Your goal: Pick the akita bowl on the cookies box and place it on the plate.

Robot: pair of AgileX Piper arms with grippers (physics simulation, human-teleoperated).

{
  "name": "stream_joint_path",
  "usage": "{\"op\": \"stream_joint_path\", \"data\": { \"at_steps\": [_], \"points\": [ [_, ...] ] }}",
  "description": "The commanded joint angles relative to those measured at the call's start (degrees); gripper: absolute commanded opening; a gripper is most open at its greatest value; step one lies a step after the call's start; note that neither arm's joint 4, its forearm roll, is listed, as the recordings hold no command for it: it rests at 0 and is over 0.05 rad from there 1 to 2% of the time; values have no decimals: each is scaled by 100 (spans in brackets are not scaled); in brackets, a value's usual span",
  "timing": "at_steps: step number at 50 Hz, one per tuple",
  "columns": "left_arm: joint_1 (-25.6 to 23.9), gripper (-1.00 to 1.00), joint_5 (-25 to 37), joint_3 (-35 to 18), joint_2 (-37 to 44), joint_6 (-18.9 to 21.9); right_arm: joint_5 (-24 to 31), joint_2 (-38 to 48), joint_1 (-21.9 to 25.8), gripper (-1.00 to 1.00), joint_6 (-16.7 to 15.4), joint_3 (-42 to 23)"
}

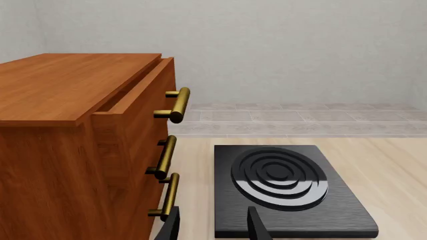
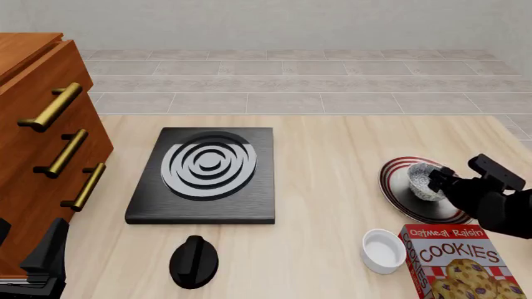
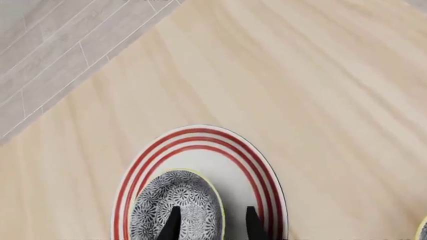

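Right wrist view: tool (image 3: 209, 224) astride akita bowl (image 3: 175, 206) rim.

Right gripper (image 3: 209, 222) low, fingers straddling something, still open; left gripper (image 1: 212, 225) parted, idle.

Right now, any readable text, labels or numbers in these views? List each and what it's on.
"Oatmeal Raisin": small white script along the top of the cookies box, front view.
"COOKIES": large white letters below it on the same box.
No other text, number or sign is readable in any view.
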Motion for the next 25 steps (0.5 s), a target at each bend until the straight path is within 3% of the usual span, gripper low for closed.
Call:
{"op": "stream_joint_path", "data": {
  "at_steps": [1,18,25],
  "points": [
    [0,100,0,0,0,0,-66,1,41,100,186,54],
    [0,100,0,0,0,0,-3,-224,36,100,245,123],
    [0,100,0,0,0,0,208,-773,-66,100,277,261]
  ]
}}
